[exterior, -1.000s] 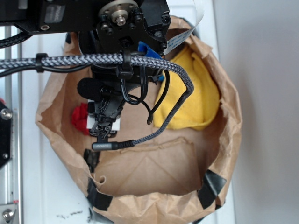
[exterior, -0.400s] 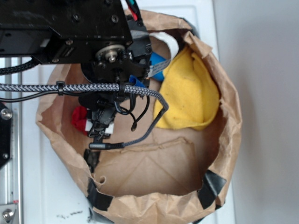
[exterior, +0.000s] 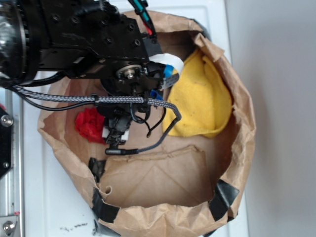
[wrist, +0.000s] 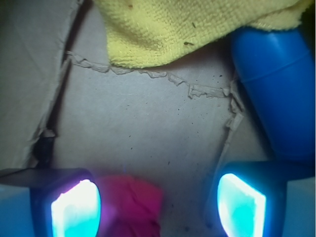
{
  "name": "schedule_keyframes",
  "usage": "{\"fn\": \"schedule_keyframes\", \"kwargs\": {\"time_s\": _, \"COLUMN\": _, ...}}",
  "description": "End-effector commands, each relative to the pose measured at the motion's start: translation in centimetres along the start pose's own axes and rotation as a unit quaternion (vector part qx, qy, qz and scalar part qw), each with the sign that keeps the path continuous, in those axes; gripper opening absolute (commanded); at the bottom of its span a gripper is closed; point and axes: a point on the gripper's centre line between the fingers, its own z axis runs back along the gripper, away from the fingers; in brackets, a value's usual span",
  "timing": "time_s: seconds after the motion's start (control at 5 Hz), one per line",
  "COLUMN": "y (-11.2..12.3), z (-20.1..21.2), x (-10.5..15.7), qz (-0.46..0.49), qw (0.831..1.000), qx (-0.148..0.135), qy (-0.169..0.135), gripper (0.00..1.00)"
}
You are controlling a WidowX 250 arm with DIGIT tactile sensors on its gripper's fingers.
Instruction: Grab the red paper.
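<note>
So your gripper (wrist: 158, 205) is down inside the brown paper bag (exterior: 242, 148) with its jaws spread wide, nothing pinched between them yet. In the wrist view the red paper (wrist: 133, 205) sits at the bottom edge of the frame, tucked right up against one lit finger pad (wrist: 76, 210) and well off from the other one, so it's not centred in the gap, it hugs one side. From the exterior view the red paper (exterior: 91, 123) lies on the bag floor close to the bag wall, just beside the claw and partly hidden by it. It's a lumpy wad with no real long axis I can make out, so jaw angle probably doesn't matter much; what matters is sliding sideways toward that wad before closing. Watch the room though: the bag wall is near on the wad's side, while the blue cylinder (wrist: 276, 84) and the yellow cloth (wrist: 197, 29) sit on the far side, ahead of the fingers. I'd guess a small shift toward the wall centres it, but crumpling the bag is the risk.
</note>
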Motion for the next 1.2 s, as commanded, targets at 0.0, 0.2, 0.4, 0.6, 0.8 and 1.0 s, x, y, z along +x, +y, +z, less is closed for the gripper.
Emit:
{"fn": "schedule_keyframes", "kwargs": {"time_s": 0.0, "y": 0.5, "z": 1.8, "x": 0.8, "qz": -0.007, "qw": 1.000, "qx": -0.022, "qy": -0.006, "gripper": 1.00}}
{"fn": "schedule_keyframes", "kwargs": {"time_s": 0.2, "y": 0.8, "z": 3.0, "x": 0.8, "qz": -0.003, "qw": 0.998, "qx": -0.067, "qy": 0.017, "gripper": 1.00}}
{"fn": "schedule_keyframes", "kwargs": {"time_s": 0.4, "y": 0.7, "z": 3.5, "x": 0.7, "qz": -0.008, "qw": 0.996, "qx": -0.083, "qy": 0.014, "gripper": 1.00}}
{"fn": "schedule_keyframes", "kwargs": {"time_s": 0.6, "y": 0.1, "z": 3.1, "x": -0.5, "qz": -0.020, "qw": 0.997, "qx": -0.079, "qy": 0.012, "gripper": 1.00}}
{"fn": "schedule_keyframes", "kwargs": {"time_s": 0.8, "y": -0.3, "z": 3.2, "x": -1.7, "qz": -0.021, "qw": 0.997, "qx": -0.075, "qy": -0.017, "gripper": 1.00}}
{"fn": "schedule_keyframes", "kwargs": {"time_s": 1.0, "y": -0.5, "z": 2.8, "x": -2.6, "qz": -0.012, "qw": 0.997, "qx": -0.070, "qy": -0.034, "gripper": 1.00}}
